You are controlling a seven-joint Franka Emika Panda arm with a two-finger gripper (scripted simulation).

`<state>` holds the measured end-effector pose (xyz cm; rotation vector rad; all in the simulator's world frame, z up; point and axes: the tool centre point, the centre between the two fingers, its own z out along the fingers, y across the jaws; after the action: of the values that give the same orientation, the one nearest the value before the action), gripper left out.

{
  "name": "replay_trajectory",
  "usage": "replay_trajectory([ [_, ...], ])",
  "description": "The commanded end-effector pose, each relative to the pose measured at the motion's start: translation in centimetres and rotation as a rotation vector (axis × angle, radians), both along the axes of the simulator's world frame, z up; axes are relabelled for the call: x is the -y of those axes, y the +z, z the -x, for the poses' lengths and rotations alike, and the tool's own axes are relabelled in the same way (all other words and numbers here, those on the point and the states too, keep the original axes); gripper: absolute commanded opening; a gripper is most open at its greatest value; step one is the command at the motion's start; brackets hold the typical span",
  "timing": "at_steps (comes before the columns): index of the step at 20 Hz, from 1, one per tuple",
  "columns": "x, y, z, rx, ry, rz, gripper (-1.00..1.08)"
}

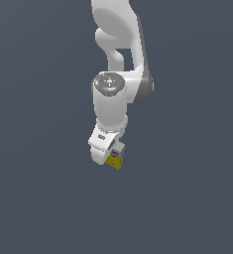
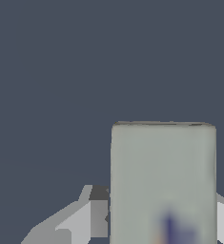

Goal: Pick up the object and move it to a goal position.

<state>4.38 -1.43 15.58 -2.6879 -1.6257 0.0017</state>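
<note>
Gripping the carton [image 1: 116, 159] snugly, the gripper [image 1: 110, 158] has its fingers [image 2: 92, 217] narrowed onto both sides, carton's long axis running out past the fingertips, yellow end lowest.

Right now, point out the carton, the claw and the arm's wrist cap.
carton [image 2: 163, 181], wrist view, pale grey top face
claw [image 1: 113, 158], exterior view, between the fingertips at the carton
wrist cap [image 1: 109, 82], exterior view, grey round disc

Carton [image 1: 116, 159] in gripper [image 1: 109, 158], aloft.
</note>
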Motion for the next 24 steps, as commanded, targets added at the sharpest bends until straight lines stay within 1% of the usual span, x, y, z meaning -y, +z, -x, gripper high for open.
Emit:
replay_trajectory([
  [1,-1.6,0.4,-0.3,0.001,0.002,0.000,-1.00],
  [5,-5.1,1.2,-0.9,0.001,0.002,0.000,-1.00],
  [17,-17.2,4.1,-3.4,0.001,0.001,0.000,-1.00],
  [20,-19.3,4.6,-3.9,0.001,0.001,0.000,-1.00],
  [24,-21.2,5.0,-4.4,0.001,0.001,0.000,-1.00],
])
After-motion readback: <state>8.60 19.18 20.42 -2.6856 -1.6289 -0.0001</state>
